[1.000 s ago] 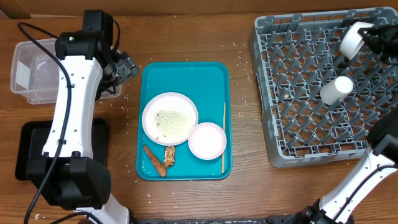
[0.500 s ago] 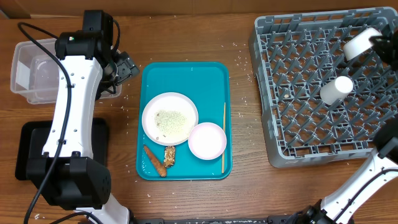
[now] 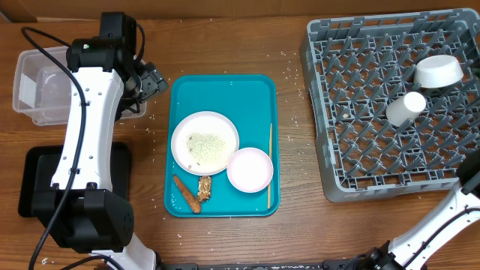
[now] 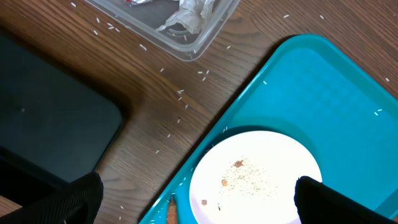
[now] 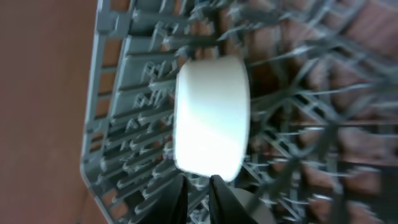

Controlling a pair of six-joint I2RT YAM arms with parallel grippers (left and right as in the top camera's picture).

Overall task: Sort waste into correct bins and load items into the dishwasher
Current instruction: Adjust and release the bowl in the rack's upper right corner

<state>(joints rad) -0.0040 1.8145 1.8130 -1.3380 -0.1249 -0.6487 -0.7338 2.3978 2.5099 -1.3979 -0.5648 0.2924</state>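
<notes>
My left gripper (image 3: 152, 79) (image 4: 200, 200) hangs wide open and empty between the clear tub (image 3: 34, 86) and the teal tray (image 3: 259, 97). Below it are the plate's (image 4: 255, 177) left rim and the tray's edge. The plate (image 3: 205, 142) carries rice grains (image 3: 204, 144). Beside it lie a bowl (image 3: 250, 169), a carrot stick (image 3: 186, 193) and a brown chunk (image 3: 204, 187). A napkin (image 4: 189, 15) lies in the tub (image 4: 205, 37). In the grey rack (image 3: 360, 112) a bowl (image 3: 439, 71) (image 5: 211, 115) lies on its side, next to a cup (image 3: 406, 109). My right gripper (image 5: 200, 196) is just to the right of that bowl, narrowly open and holding nothing.
The black tray (image 3: 30, 180) (image 4: 50, 118) lies at the front left, partly under my left arm. A thin yellow stick (image 3: 270, 166) rests along the teal tray's right side. Loose rice grains (image 4: 180, 93) dot the wood between the tub and the teal tray.
The bowl has left my right gripper and now lies on the rack's pegs. The right gripper has opened a little and drawn back to the right. The left arm has not moved.
</notes>
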